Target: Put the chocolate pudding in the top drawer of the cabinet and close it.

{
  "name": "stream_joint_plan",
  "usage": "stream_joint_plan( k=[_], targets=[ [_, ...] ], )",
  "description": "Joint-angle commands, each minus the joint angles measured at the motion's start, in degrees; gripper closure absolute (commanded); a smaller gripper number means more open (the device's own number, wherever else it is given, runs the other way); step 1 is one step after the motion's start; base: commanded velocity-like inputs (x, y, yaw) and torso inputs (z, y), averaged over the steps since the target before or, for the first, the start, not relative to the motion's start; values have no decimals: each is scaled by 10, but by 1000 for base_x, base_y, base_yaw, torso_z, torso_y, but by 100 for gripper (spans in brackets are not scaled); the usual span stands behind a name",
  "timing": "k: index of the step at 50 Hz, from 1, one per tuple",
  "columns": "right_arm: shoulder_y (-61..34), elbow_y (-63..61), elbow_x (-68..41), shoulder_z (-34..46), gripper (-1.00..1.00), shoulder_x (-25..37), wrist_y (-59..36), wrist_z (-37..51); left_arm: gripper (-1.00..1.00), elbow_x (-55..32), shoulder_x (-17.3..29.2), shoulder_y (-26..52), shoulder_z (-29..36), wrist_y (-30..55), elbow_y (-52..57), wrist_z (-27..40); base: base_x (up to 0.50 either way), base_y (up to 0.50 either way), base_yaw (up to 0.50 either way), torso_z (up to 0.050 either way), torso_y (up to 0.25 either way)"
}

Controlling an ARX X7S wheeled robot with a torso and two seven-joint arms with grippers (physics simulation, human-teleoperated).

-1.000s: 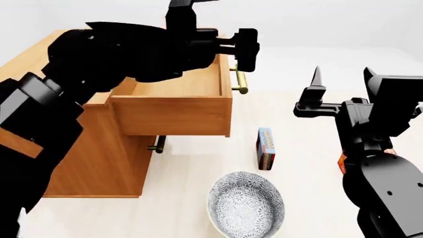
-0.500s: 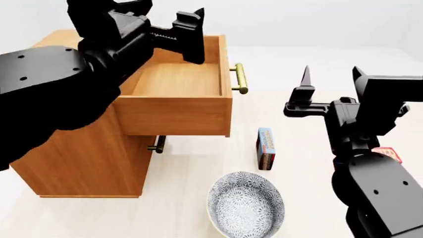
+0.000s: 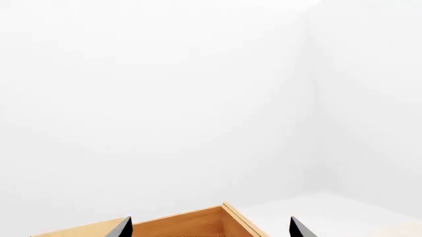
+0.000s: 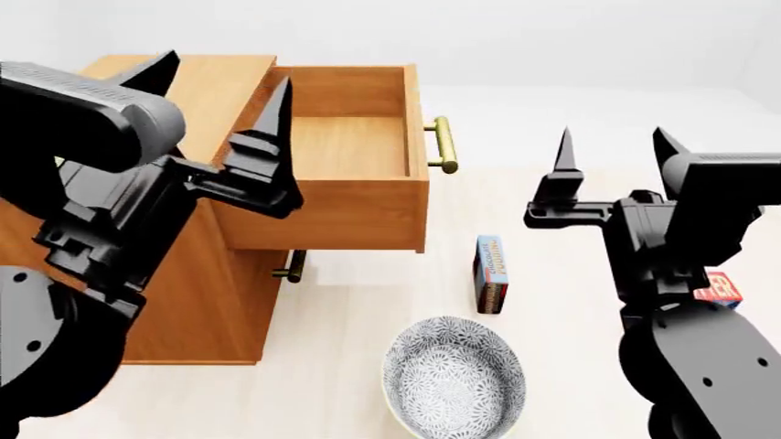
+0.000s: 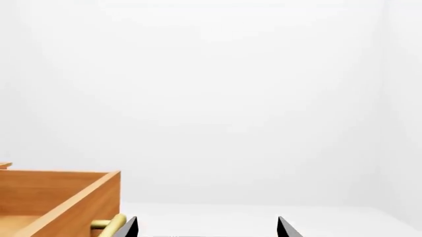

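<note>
One pudding carton, one open drawer, two empty grippers.

One chocolate pudding (image 4: 491, 273), a thin rectangular carton with a light-blue face and dark edges, stands on edge on the pale floor just outside the cabinet (image 4: 183, 302), below the brass bar handle (image 4: 443, 144). One top drawer (image 4: 336, 169) of smooth light-brown wood is pulled out and holds nothing. One round patterned bowl (image 4: 454, 375) sits near the cabinet's front. Left gripper (image 4: 219, 96) and right gripper (image 4: 610, 151), black with pointed fingers, are spread wide, holding nothing.
</note>
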State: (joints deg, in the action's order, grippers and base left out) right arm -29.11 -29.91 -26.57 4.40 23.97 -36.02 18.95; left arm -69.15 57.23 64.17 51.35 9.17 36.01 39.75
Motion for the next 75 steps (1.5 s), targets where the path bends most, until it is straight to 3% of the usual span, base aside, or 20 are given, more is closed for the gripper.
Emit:
stream_joint_plan(
  k=[1, 16, 36, 43, 58, 75],
  targets=[
    [8, -8, -8, -2, -100, 6, -2, -5, -100, 76, 55, -91, 2, -79, 43, -3, 0, 0, 0, 0, 0],
    [-43, 58, -12, 39, -100, -10, -24, -26, -100, 121, 128, -176, 2, -171, 87, 0, 0, 0, 0, 0, 0],
    [-199, 212, -44, 80, -100, -32, -134, -62, -100, 148, 164, -229, 6, -232, 93, 7, 0, 0, 0, 0, 0],
    [-235, 299, -29, 99, -100, -51, -126, -75, -100, 159, 171, -242, 7, -247, 91, 14, 0, 0, 0, 0, 0],
    [-321, 604, 25, 138, -100, -110, -67, -99, -100, 163, 180, -264, 12, -273, 75, 6, 0, 0, 0, 0, 0],
    [-358, 746, 46, 173, -100, -134, -3, -160, -100, 163, 180, -273, 13, -283, 65, 1, 0, 0, 0, 0, 0]
  ],
)
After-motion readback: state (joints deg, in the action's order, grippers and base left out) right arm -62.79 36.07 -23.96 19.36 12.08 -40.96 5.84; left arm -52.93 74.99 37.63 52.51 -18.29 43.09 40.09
